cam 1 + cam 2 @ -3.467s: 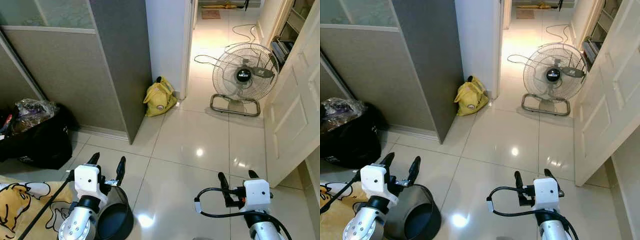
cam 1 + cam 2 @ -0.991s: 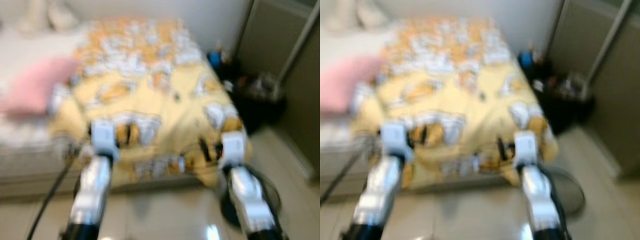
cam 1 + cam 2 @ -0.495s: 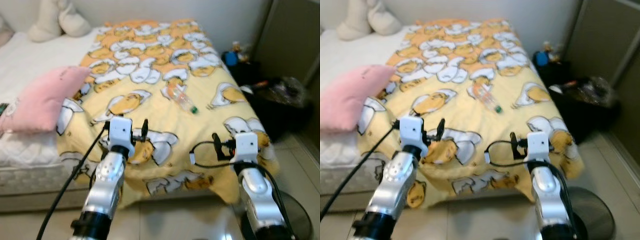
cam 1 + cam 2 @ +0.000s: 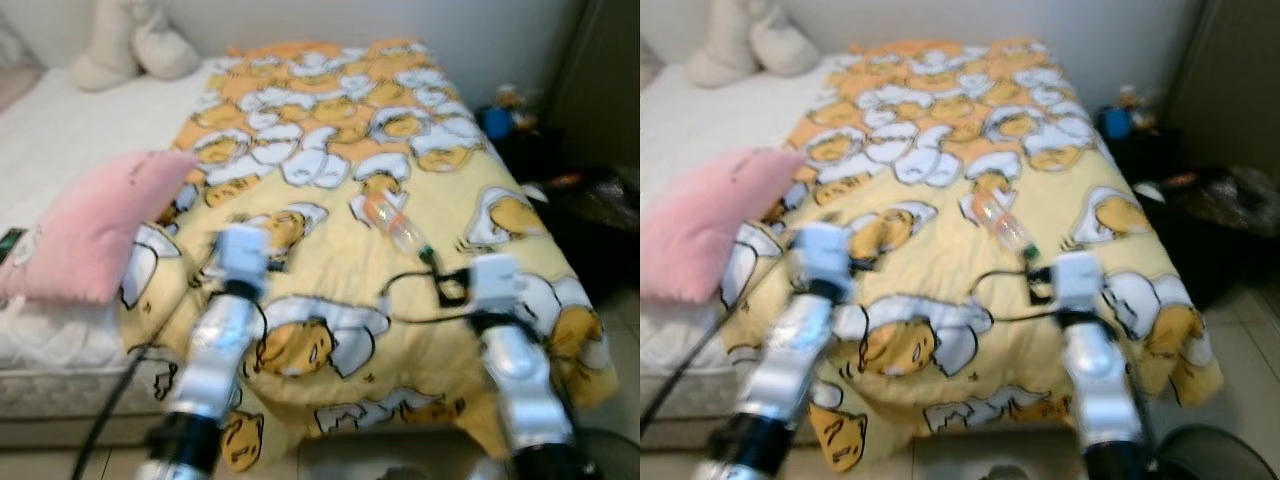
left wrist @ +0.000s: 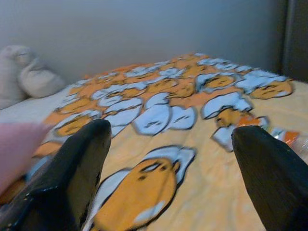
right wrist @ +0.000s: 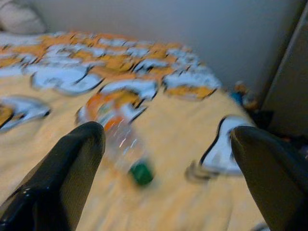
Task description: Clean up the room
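Compared with half a second ago, the whole scene has slid: the bed fills more of the head views and the black bags at its far corner sit further toward the edge, which is the camera coming closer rather than anything on the bed shifting. Both arms reach out over the foot of the bed. Nearest, the left gripper [image 5: 168, 159] hangs over the yellow egg-print blanket [image 4: 330, 190], its fingers spread wide with nothing between them. The right gripper [image 6: 166, 159] is likewise wide open and empty, held just short of the plastic bottle [image 4: 398, 226].

That bottle, clear with an orange label and a green cap, lies on its side on the blanket, a little ahead of the right gripper. To the robot's left a pink pillow [image 4: 90, 235] rests partly on the blanket and partly on the white mattress [image 4: 70, 130]. Farther back, a cream soft toy [image 4: 135, 45] sits by the wall, and dark bags [image 4: 1230, 215] stand on the floor past the bed's right corner.

As a judgement, the tidying has barely begun here: the bottle is untouched on the bed, and picking it up and binning it remains.

The right wrist view shows the green cap pointing toward the gripper, which the blurred head views barely resolve; the head views and the left wrist view give the pillow and toy together.
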Available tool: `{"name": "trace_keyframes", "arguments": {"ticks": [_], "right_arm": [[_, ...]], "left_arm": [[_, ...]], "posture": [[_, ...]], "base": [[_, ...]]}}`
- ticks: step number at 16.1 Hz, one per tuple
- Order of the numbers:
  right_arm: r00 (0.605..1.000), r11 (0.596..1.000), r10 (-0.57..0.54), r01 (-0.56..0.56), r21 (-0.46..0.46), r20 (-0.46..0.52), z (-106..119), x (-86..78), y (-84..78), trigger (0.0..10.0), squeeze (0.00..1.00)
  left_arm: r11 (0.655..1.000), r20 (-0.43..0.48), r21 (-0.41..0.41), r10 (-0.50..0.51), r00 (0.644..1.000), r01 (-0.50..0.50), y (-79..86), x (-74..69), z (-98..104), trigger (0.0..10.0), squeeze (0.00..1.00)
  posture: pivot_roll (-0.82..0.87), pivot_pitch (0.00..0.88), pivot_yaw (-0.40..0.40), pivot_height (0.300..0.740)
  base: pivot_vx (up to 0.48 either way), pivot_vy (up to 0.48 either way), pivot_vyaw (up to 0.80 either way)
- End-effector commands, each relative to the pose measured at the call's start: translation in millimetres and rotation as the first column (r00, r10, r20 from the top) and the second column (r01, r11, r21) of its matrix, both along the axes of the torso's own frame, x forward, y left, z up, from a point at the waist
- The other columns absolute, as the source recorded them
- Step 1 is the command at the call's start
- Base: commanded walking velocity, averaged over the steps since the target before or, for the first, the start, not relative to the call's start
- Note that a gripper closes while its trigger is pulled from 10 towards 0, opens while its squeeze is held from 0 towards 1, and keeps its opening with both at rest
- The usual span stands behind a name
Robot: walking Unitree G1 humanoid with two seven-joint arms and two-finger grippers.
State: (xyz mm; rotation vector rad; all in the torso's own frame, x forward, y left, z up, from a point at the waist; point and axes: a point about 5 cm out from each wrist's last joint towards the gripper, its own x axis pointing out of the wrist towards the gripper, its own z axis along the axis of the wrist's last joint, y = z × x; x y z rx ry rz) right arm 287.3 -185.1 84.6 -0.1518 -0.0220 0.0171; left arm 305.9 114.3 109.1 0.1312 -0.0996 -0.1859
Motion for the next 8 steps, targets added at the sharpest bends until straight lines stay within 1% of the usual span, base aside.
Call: {"name": "trace_keyframes", "arguments": {"ticks": [1,3,5,6,8], "right_arm": [[0.998,0.999,0.035,-0.035,-0.007,0.049,11.2,4.8,10.0,10.0,0.00],[0.997,1.000,0.031,-0.031,-0.004,0.066,18.6,9.0,9.2,10.0,0.00],[0.998,1.000,0.024,-0.024,-0.002,0.062,22.5,13.2,8.4,10.0,0.00],[0.999,1.000,0.010,-0.010,-0.008,0.030,26.6,22.1,6.9,10.0,0.00],[1.000,1.000,-0.002,0.002,0.000,0.020,32.0,29.7,5.3,10.0,0.00]], "left_arm": [[1.000,-0.026,-0.020,0.018,1.000,-0.019,10.8,1.5,-2.1,10.0,0.00],[0.999,-0.030,-0.019,0.030,0.999,-0.031,14.1,1.7,-3.9,10.0,0.00],[0.999,-0.029,-0.018,0.037,0.999,-0.037,14.8,2.2,-4.6,10.0,0.00],[0.999,-0.032,-0.015,0.040,0.999,-0.040,15.2,2.9,-5.0,10.0,0.00],[0.999,-0.036,-0.020,0.040,0.999,-0.041,16.2,3.6,-5.2,10.0,0.00]], "posture": [[-0.15,0.000,0.087,0.735],[-0.15,0.000,0.087,0.735],[-0.15,0.000,0.088,0.735],[-0.14,0.000,0.089,0.735],[-0.14,0.000,0.088,0.735]], "base": [[0.000,-0.428,0.00],[0.000,-0.420,0.00],[0.000,-0.420,0.00],[0.000,-0.416,0.00],[0.000,-0.418,0.00]]}}
